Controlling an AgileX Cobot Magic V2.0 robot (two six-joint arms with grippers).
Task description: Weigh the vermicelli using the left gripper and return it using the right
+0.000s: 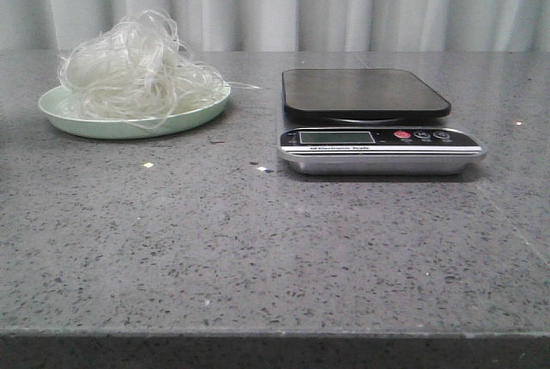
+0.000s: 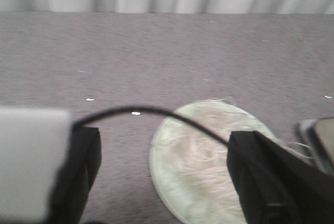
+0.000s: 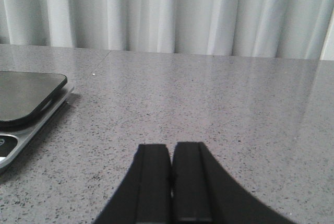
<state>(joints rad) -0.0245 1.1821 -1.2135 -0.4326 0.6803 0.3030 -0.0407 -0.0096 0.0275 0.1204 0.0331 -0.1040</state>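
The vermicelli (image 1: pixel 136 68) sits heaped on the pale green plate (image 1: pixel 129 126), off at about ten o'clock on the grey table, well apart from the scale at about one o'clock. It is a loose, fluffy tangle of thin, translucent whitish strands, piled high and about as wide as the plate under it. Stray loops stick up from the top, and a thin strand or two trails past the rim towards three o'clock. From the left wrist camera the vermicelli (image 2: pixel 206 153) shows blurred, spread flat across the plate (image 2: pixel 164 182).
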